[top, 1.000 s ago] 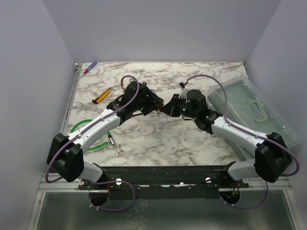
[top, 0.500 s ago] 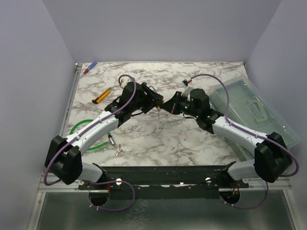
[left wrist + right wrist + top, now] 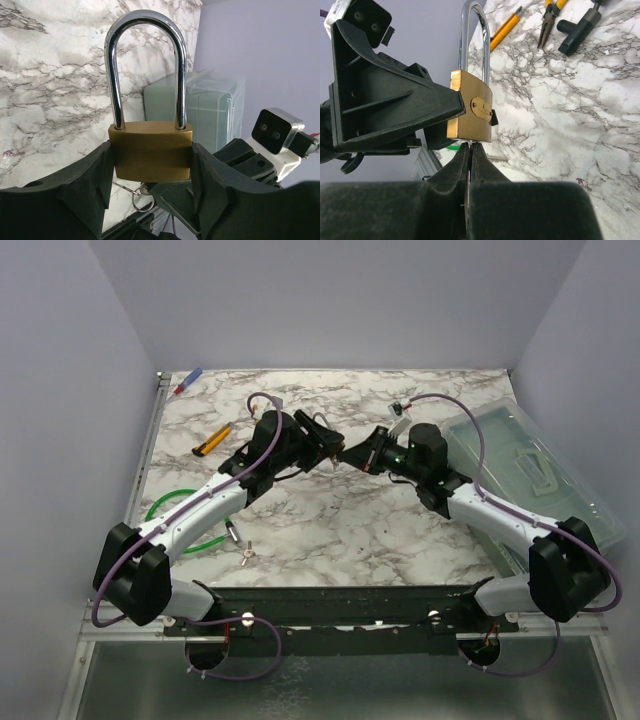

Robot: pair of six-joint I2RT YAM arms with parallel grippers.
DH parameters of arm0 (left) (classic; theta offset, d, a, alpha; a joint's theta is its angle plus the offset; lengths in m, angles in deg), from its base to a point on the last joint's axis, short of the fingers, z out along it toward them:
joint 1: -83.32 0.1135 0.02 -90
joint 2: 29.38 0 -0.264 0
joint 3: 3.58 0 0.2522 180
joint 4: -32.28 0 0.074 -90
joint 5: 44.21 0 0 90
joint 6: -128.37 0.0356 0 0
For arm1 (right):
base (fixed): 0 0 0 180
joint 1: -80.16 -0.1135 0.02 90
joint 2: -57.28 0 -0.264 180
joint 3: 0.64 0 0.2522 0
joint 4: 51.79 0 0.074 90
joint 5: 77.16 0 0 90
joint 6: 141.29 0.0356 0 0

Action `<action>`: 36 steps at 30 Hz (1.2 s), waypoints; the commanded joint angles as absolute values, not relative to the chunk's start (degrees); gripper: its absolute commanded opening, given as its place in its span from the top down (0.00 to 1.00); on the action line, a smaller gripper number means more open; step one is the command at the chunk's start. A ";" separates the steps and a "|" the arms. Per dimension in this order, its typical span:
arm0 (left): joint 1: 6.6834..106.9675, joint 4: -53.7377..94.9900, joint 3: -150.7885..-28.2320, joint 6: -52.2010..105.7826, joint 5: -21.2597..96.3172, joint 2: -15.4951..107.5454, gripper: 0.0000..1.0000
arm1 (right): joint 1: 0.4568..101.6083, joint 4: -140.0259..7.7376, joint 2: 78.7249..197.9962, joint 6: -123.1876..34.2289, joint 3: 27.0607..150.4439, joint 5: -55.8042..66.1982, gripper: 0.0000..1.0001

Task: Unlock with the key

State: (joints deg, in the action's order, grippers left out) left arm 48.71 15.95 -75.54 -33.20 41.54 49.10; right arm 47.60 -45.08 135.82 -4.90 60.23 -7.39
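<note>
The left gripper (image 3: pixel 325 445) has its two black fingers (image 3: pixel 85 185) spread partway and pressed against the flat sides of a brass padlock (image 3: pixel 150 152), which it holds up off the marble table (image 3: pixel 330 530) near the middle of the work area. The padlock's steel shackle (image 3: pixel 145 20) points away from the gripper, both legs seated in the body. Right up against the lock's underside is the right gripper (image 3: pixel 470 150), coming in from the opposite side. Its fingers are pinched tight together, their tips just under the brass body. A thin sliver of metal shows in the seam between them. From the left wrist you can see a bit of the key (image 3: pixel 144 189) and its small wire ring (image 3: pixel 141 201) at that same spot, directly below the lock. I cannot tell how far the key sits in the keyway. Beyond the two grippers, a yellow utility knife (image 3: pixel 212 442) lies on the far left part of the table, with pliers (image 3: pixel 547 15) and a black T-handled tool (image 3: pixel 577 27) near it. A green hoop (image 3: pixel 165 510) lies by the left arm, and a clear plastic case (image 3: pixel 520 465) sits along the right edge.
</note>
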 commanded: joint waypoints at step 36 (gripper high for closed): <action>46.76 38.51 -67.71 -36.30 34.43 41.06 1.00 | 53.58 -32.06 139.05 2.77 60.46 -24.85 1.00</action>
